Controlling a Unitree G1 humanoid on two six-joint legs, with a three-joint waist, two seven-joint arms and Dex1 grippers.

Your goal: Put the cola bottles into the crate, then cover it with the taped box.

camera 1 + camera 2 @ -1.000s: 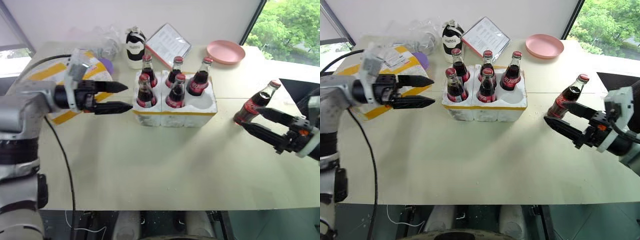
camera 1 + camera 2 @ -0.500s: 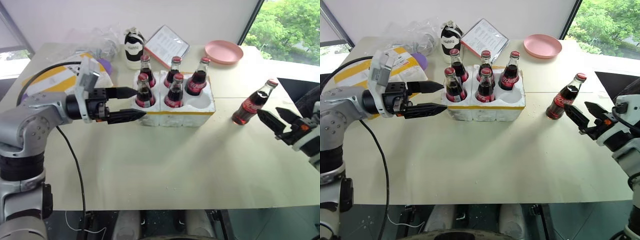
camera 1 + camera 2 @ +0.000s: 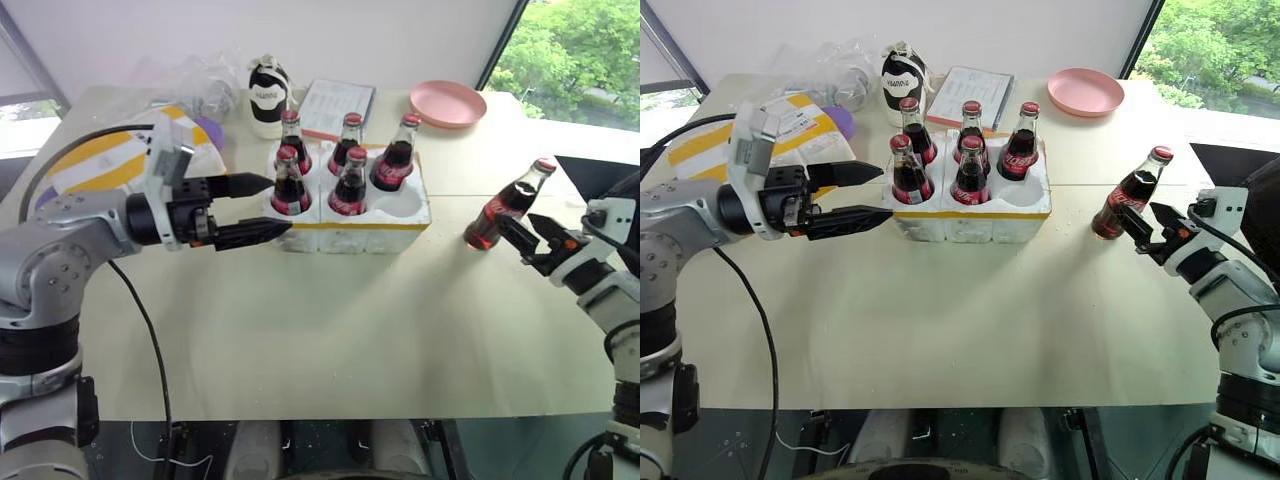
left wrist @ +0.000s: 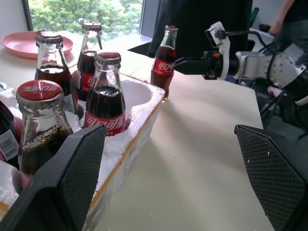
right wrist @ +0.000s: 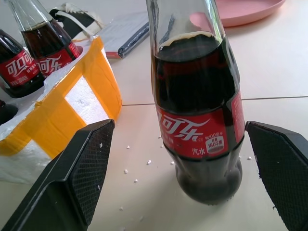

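With my right gripper [image 3: 1143,226] spread wide, the last loose bottle [image 3: 1127,195] stands upright straight ahead, just short of my fingertips, long axis vertical. My left gripper [image 3: 262,209], also wide and empty, waits beside the crate [image 3: 350,215], well apart from that bottle. Beyond, the crate's one empty well; the taped box [image 3: 110,165] sits partly hidden behind my left arm.

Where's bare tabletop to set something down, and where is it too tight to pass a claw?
Free: the wide near strip of the table, in front of the crate, and the stretch between the crate and the loose cola bottle. Crowded: the far edge, with the black-and-white bottle, booklet and pink plate, and around the taped box.
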